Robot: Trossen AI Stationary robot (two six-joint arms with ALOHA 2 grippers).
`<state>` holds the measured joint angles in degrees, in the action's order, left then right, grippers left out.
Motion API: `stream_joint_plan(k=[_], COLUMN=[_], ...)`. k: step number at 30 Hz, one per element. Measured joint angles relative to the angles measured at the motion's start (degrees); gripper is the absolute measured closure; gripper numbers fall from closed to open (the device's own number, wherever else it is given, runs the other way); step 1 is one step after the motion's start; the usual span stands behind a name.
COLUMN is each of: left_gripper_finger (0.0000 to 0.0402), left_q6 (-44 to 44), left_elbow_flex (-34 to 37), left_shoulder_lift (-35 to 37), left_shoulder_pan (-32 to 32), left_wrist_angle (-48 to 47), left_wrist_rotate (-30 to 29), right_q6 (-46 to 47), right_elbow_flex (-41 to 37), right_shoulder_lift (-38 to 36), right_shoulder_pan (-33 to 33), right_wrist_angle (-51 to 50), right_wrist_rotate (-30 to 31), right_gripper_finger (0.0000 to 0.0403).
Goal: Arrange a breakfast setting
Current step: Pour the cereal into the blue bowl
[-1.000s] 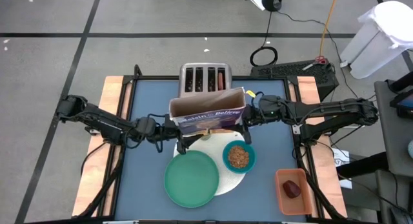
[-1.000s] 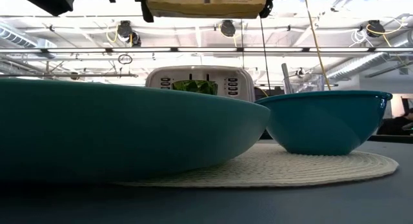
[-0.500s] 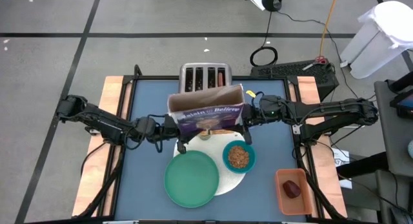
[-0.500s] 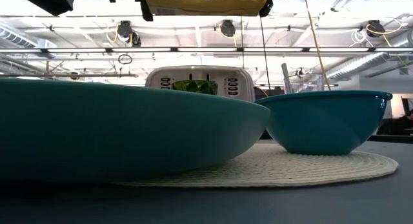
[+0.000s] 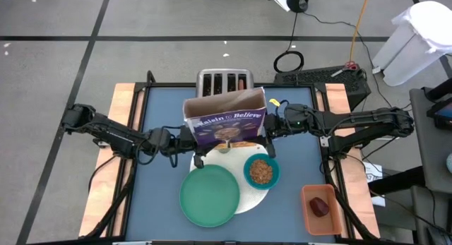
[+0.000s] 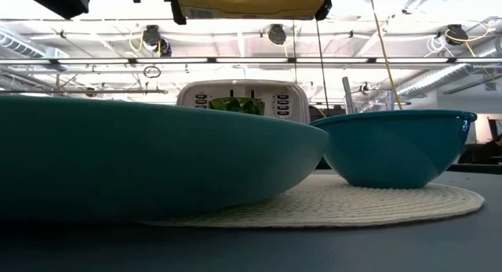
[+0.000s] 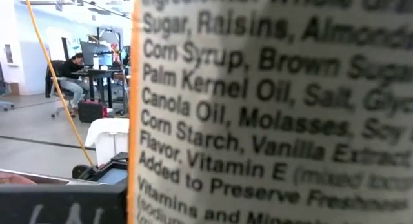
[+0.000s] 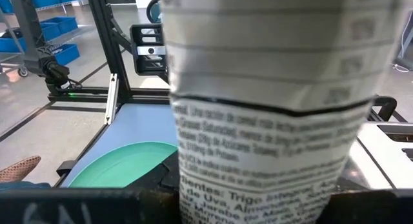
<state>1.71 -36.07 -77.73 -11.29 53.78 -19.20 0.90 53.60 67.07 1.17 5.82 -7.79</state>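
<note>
A purple cereal box (image 5: pixel 227 121) hangs in the air over the far part of the large white round disc (image 5: pixel 253 198), its open top upward. My left gripper (image 5: pixel 191 140) is at the box's left edge and my right gripper (image 5: pixel 269 130) at its right edge, both shut on it. The green plate (image 5: pixel 209 195) and the teal bowl (image 5: pixel 261 171), which has cereal in it, rest on the disc. In the low view the box's bottom (image 6: pixel 249 1) shows at the top, above the plate (image 6: pixel 141 154) and the bowl (image 6: pixel 392 146). My left gripper has the cereal box by its left edge (image 5: pixel 193 132), coming level from the table's left. Its wrist view is filled by the box's ingredients panel (image 7: pixel 271 121), which hides the fingers. The box is clear of the table. My right gripper has the box by its right edge (image 5: pixel 263 126), coming level from the table's right. Its wrist view looks straight at the narrow printed side panel (image 8: pixel 271 159), and the fingertips are hidden. The box hangs clear of the disc, tilted a little.
A silver toaster (image 5: pixel 224 84) stands just beyond the box at the far edge. An orange tray (image 5: pixel 323 211) at the near right holds a dark red fruit (image 5: pixel 319 206). A clear glass (image 6: pixel 369 102) shows behind the bowl in the low view.
The cereal box has tipped between the two grippers: from above, more of its purple front face shows now than a second ago. It has stayed in the same place over the disc, clear of it.
</note>
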Motion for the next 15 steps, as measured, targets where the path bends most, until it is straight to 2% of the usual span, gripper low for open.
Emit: stream_joint_plan(k=[15], left_gripper_finger=[0.0233], left_q6=[0.2], left_elbow_flex=[0.0], left_shoulder_lift=[0.0], left_shoulder_pan=[0.0], left_wrist_angle=[0.0], left_wrist_rotate=[-0.2], right_q6=[-0.2], right_elbow_flex=[0.0], right_shoulder_lift=[0.0], right_shoulder_pan=[0.0], right_wrist_angle=[0.0], right_wrist_rotate=[0.3], right_gripper_finger=[0.0257])
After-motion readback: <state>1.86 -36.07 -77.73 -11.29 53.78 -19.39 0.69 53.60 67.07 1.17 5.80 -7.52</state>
